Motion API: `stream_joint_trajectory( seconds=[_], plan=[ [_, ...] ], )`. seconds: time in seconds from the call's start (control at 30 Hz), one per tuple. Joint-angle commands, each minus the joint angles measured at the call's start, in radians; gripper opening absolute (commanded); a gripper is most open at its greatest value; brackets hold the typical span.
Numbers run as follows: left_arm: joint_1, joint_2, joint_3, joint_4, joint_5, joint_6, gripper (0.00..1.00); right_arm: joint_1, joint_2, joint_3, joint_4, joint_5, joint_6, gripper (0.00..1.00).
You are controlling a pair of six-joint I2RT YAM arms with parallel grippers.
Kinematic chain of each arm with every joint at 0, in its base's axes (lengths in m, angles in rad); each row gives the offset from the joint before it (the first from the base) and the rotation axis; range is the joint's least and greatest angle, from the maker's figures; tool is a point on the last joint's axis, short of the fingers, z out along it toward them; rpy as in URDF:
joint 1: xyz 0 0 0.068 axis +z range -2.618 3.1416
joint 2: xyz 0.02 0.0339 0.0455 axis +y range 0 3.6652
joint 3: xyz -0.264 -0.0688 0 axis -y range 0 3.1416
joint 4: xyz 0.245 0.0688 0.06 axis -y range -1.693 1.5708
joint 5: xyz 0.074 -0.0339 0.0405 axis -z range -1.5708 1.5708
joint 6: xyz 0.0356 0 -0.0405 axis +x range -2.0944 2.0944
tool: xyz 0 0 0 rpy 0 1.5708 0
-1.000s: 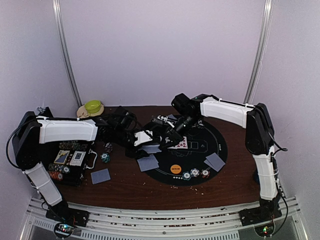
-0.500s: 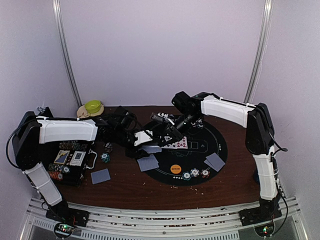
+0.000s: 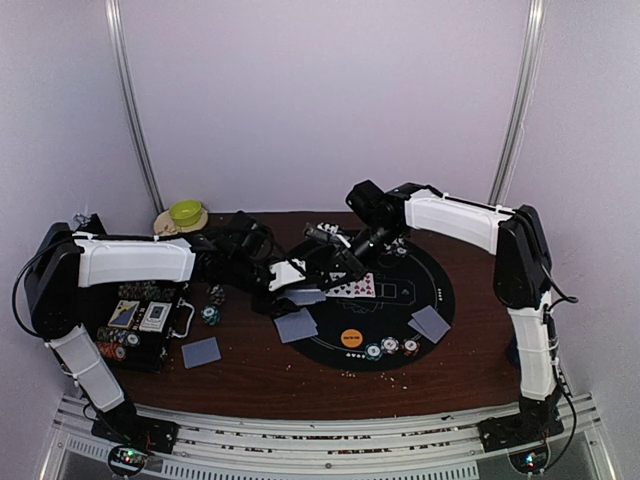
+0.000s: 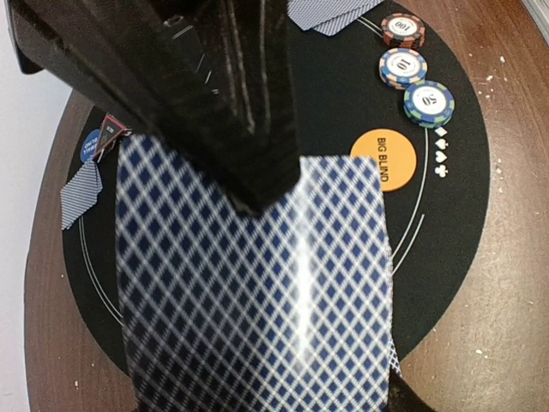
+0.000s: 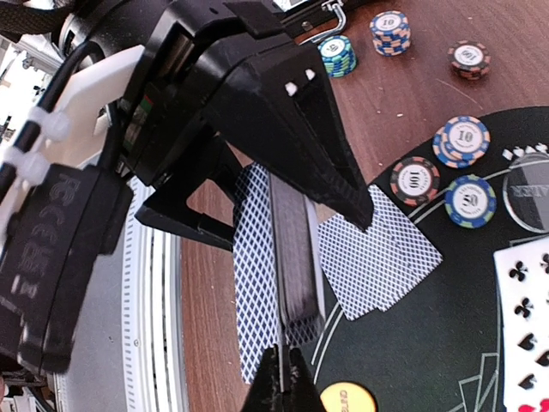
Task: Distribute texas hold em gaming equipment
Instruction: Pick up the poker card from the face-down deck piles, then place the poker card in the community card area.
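Note:
My left gripper (image 3: 283,280) is shut on a deck of blue-diamond-backed cards (image 4: 257,292) and holds it above the left edge of the round black mat (image 3: 425,275). My right gripper (image 3: 320,270) meets it, and its fingertips (image 5: 285,388) are pinched shut on the edge of one card of the deck (image 5: 292,257). Face-down cards lie on the mat (image 3: 295,325), at its right (image 3: 430,322) and on the table (image 3: 201,351). Face-up cards (image 3: 352,288) lie mid-mat. An orange button disc (image 3: 351,337) and three chips (image 3: 391,346) sit at the mat's near edge.
A black chip case (image 3: 140,320) with chips and cards lies open at the left. Loose chips (image 3: 212,305) sit beside it. A yellow-green bowl (image 3: 186,212) stands at the back left. Both arms cross the middle of the wooden table (image 3: 300,380).
My right gripper has edged slightly back and to the right, uncovering more of the face-up cards. My left arm and the deck have stayed in place.

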Motion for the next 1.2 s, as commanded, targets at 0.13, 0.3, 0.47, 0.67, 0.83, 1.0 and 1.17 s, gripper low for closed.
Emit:
stream_joint_trajectory(
  seconds=[0.13, 0.3, 0.47, 0.67, 0.83, 1.0, 1.17],
  plan=[
    [0.003, 0.007, 0.027, 0.03, 0.012, -0.002, 0.56, -0.062, -0.075, 0.023, -0.123, 0.033, -0.106, 0.0],
    [0.003, 0.008, 0.027, 0.031, 0.012, -0.004, 0.56, -0.074, -0.081, -0.004, -0.165, 0.055, -0.144, 0.0],
    [0.003, 0.007, 0.025, 0.03, 0.009, -0.003, 0.56, -0.116, -0.095, -0.034, -0.199, 0.042, -0.174, 0.0],
    [0.003, 0.007, 0.025, 0.03, 0.009, -0.003, 0.56, -0.168, -0.142, -0.081, -0.202, 0.019, -0.187, 0.0],
    [0.003, 0.006, 0.025, 0.03, 0.01, -0.003, 0.56, -0.195, -0.158, -0.084, -0.269, 0.079, -0.245, 0.0],
    [0.002, 0.01, 0.025, 0.03, 0.009, -0.002, 0.56, -0.22, -0.165, -0.086, -0.312, 0.254, -0.27, 0.0],
    [0.002, 0.01, 0.025, 0.029, 0.011, -0.001, 0.56, -0.252, -0.134, -0.079, -0.37, 0.426, -0.318, 0.0]
  ],
)
